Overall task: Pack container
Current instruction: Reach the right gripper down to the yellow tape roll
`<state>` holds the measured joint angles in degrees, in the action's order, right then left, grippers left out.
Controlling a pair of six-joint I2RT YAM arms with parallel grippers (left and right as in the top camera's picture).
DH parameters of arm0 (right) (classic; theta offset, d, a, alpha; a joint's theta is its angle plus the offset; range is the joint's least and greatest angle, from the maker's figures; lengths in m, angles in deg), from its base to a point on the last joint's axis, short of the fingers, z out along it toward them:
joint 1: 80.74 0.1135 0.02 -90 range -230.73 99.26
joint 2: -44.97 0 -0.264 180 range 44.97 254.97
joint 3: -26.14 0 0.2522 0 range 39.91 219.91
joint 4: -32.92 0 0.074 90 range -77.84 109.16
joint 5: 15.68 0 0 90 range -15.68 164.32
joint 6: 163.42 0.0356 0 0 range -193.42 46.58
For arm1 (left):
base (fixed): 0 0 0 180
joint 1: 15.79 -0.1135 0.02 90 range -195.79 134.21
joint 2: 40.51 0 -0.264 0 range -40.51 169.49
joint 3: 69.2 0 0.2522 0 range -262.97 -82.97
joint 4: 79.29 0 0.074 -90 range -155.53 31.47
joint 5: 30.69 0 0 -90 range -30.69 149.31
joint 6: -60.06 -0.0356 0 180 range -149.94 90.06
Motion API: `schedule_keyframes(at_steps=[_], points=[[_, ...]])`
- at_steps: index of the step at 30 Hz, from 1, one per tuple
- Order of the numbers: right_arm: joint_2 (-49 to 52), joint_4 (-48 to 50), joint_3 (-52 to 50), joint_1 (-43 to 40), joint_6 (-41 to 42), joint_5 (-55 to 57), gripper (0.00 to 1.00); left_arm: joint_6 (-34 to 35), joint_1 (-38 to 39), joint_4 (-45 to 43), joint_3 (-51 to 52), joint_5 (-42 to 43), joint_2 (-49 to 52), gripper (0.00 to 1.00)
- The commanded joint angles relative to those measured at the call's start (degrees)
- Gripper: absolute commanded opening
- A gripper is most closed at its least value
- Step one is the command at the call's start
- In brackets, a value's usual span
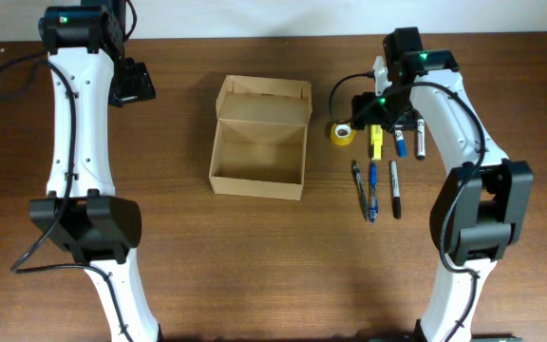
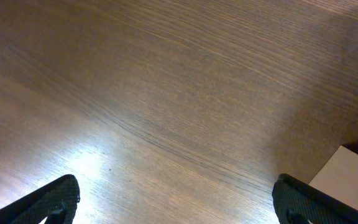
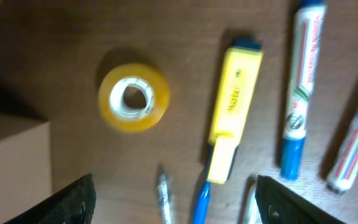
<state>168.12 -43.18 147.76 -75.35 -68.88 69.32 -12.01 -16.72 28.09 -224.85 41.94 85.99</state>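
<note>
The tan cardboard container (image 1: 257,148) stands open and empty at the table's middle, its flap lid tilted back; a corner shows in the left wrist view (image 2: 347,177) and the right wrist view (image 3: 11,158). My right gripper (image 1: 376,112) is open and empty above the stationery. Below it lie a yellow tape roll (image 3: 133,98), a yellow highlighter (image 3: 232,112), a blue-capped white marker (image 3: 300,87) and another marker (image 3: 353,146). Pens (image 1: 371,188) lie nearer the front. My left gripper (image 1: 133,84) is open and empty over bare table at the far left.
A black marker (image 1: 395,188) lies beside the pens. Both arm bases stand at the front of the table, left (image 1: 88,228) and right (image 1: 478,214).
</note>
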Motion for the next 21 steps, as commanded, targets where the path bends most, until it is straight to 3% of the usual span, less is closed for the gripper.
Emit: schedule_keyframes(at_steps=[1, 21], points=[[0.63, 1.99, 1.55, 1.75, 0.09, 4.92, 0.82, -0.26, -0.15, -0.13, 0.31, 0.02, -0.20, 1.00], [8.50, 5.20, 1.55, 2.93, 0.00, 4.85, 0.82, -0.26, -0.15, -0.13, 0.31, 0.02, -0.20, 1.00]])
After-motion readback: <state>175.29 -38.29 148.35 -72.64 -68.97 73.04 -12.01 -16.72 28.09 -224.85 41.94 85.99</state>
